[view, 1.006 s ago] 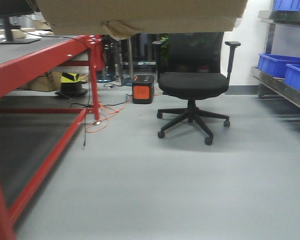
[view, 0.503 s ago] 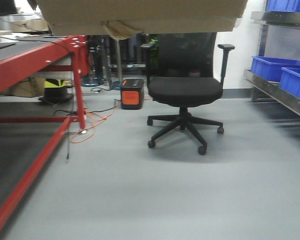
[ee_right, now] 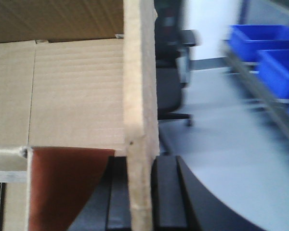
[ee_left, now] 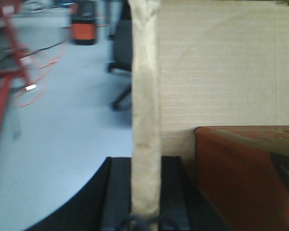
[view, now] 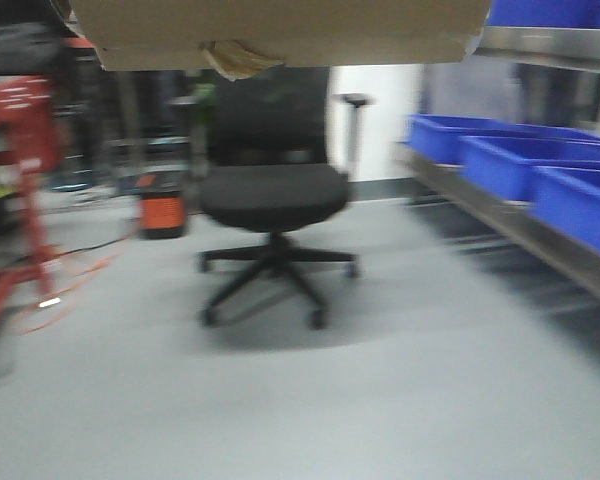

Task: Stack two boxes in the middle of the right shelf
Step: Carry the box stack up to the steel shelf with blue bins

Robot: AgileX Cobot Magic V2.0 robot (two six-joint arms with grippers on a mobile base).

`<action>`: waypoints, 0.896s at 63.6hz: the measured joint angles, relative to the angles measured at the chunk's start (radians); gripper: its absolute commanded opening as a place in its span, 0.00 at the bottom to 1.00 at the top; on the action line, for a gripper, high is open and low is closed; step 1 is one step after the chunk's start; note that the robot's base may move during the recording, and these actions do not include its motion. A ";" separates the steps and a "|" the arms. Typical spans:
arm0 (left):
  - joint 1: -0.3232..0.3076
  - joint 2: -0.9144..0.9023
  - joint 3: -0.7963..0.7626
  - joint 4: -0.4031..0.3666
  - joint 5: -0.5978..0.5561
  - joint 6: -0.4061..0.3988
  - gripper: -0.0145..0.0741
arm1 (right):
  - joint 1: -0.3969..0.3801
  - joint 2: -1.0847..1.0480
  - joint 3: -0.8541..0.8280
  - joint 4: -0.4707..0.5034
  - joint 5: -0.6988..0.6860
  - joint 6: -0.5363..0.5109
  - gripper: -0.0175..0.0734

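Since the base has swung right over the last second, the chair [view: 273, 190] has slid from right of centre to left of centre in the front view. The red frame [view: 25, 150] left of the chair is almost out of shot. The shelf [view: 500, 215] right of the chair now fills that side, so I judge the robot is still turning to face the rack and nothing is placed yet.

The boxes [view: 280, 30] stay carried high, above the chair, along the top edge. The left hand [ee_left: 144, 192] has its fingers closed on a cardboard wall, and the right hand [ee_right: 142, 192] is clamped the same way on the opposite wall.

A reddish-brown block [ee_left: 245, 178] sits against the cardboard; I cannot tell what it is. The blue bins [view: 520, 160] stand in a row on the shelf level right of the chair, but blur and angle hide their contents.
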 measured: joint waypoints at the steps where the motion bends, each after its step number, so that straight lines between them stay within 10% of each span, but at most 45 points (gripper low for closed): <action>1: 0.000 0.000 0.000 0.000 0.000 0.000 0.04 | 0.000 0.000 0.000 0.000 0.000 0.000 0.01; 57: 0.000 0.000 0.000 -0.004 0.000 0.000 0.04 | 0.000 0.000 0.000 0.000 0.000 0.000 0.01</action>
